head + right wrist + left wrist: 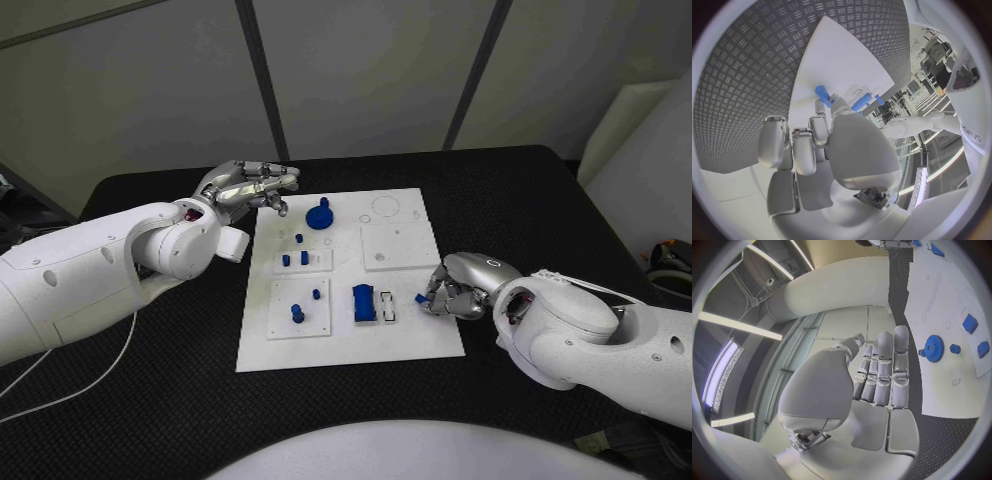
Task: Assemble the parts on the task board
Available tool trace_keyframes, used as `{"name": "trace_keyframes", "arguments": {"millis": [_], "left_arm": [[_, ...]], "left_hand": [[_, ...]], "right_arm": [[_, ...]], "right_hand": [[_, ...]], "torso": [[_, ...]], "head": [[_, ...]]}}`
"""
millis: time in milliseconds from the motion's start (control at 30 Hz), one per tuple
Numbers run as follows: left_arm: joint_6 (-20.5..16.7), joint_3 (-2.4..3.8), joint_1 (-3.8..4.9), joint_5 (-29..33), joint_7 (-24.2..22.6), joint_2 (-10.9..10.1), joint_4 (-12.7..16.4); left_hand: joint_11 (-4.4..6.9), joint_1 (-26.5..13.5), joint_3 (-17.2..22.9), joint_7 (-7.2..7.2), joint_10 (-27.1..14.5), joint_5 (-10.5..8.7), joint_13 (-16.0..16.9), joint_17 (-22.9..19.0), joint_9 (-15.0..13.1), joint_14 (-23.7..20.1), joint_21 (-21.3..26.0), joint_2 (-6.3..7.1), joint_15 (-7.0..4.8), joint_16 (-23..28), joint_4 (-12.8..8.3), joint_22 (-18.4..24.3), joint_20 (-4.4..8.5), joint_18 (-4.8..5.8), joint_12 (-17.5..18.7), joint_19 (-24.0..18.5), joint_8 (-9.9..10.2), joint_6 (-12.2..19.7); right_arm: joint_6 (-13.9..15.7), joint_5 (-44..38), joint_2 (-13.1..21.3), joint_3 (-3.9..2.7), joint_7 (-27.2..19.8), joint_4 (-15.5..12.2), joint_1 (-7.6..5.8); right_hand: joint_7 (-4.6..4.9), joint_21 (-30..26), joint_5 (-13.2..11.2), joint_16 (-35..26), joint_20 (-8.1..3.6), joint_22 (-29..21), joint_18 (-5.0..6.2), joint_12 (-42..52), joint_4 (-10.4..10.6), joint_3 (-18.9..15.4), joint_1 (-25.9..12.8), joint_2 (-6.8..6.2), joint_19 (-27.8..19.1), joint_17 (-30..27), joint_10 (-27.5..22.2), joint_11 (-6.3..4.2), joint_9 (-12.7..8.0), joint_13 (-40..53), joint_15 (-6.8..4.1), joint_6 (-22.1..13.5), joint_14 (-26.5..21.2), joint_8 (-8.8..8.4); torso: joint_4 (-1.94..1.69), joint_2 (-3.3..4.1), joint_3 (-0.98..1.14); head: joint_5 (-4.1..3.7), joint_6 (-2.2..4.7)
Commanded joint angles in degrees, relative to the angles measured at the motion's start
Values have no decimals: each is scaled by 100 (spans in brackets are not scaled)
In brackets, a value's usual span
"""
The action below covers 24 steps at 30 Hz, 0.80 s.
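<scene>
The white task board [411,340] lies mid-table. A blue gear [319,215] stands near its far left corner, and a blue block [364,303] sits near the front middle. Small blue pegs [297,314] stand in the left plates. My left hand [248,186] hovers by the board's far left corner, left of the gear [932,347], fingers [882,370] straight and holding nothing. My right hand [459,286] is at the board's right edge, pinching a small blue peg [423,298] at its fingertips. In the right wrist view the peg [822,93] is over the board [836,55].
The black table [505,190] extends on all sides of the board. A white cable [87,385] trails across its front left. A raised square plate [397,245] sits on the board's right half. Dark gear [666,258] lies off the table's right edge.
</scene>
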State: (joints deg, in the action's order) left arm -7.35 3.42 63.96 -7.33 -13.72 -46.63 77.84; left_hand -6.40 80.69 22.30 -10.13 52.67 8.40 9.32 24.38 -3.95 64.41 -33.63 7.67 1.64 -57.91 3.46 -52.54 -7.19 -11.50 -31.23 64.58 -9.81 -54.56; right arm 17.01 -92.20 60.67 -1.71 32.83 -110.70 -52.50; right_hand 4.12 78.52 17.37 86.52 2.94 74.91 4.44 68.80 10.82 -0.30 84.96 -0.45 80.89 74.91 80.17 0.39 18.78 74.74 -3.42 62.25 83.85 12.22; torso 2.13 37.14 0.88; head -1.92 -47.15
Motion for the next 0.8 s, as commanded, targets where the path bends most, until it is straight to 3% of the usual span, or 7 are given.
{"name": "trace_keyframes", "arguments": {"millis": [33,233,367,800], "left_arm": [[50,3,7,-11,-17,4,8],[50,3,7,-11,-17,5,13],[51,3,6,-11,-17,5,16],[54,3,7,-11,-15,9,24]], "left_hand": [[10,-4,-27,-8,-44,30,-7,-8,7,-34,29,-34,11,20,16,7,-10,102,-26,20,-35,29],[10,-4,-27,-8,-44,30,-7,-8,7,-34,29,-34,11,20,16,7,-10,102,-26,20,-35,29],[10,-4,-27,-8,-44,30,-7,-8,7,-34,29,-34,11,20,16,7,-10,102,-26,20,-35,29],[10,-4,-27,-8,-44,30,-7,-8,7,-34,29,-34,11,20,16,7,-10,102,-26,20,-35,29]], "right_arm": [[602,708,-12,-5,69,-100,-9],[847,983,-106,-12,59,-157,-15],[886,1145,-196,-13,48,-142,-16],[597,1603,-574,-15,34,143,-18]], "right_hand": [[9,45,-57,25,-25,246,-109,45,48,8,-84,26,38,866,97,-63,17,42,-40,48,489,-11],[3,79,-54,41,-29,285,-119,86,117,13,-184,-32,67,897,124,-68,30,73,-44,72,495,-18],[-6,88,167,44,-34,298,-121,100,174,11,-266,-89,77,902,138,-74,48,88,-50,94,496,-27],[-15,85,311,47,-38,299,-121,100,317,-19,-454,-111,76,909,147,-79,83,95,-54,136,497,-26]], "torso": [[5,1,1],[1,1,-2],[-6,-3,0],[-1,7,1]], "head": [[17,5],[14,13],[19,11],[33,16]]}}
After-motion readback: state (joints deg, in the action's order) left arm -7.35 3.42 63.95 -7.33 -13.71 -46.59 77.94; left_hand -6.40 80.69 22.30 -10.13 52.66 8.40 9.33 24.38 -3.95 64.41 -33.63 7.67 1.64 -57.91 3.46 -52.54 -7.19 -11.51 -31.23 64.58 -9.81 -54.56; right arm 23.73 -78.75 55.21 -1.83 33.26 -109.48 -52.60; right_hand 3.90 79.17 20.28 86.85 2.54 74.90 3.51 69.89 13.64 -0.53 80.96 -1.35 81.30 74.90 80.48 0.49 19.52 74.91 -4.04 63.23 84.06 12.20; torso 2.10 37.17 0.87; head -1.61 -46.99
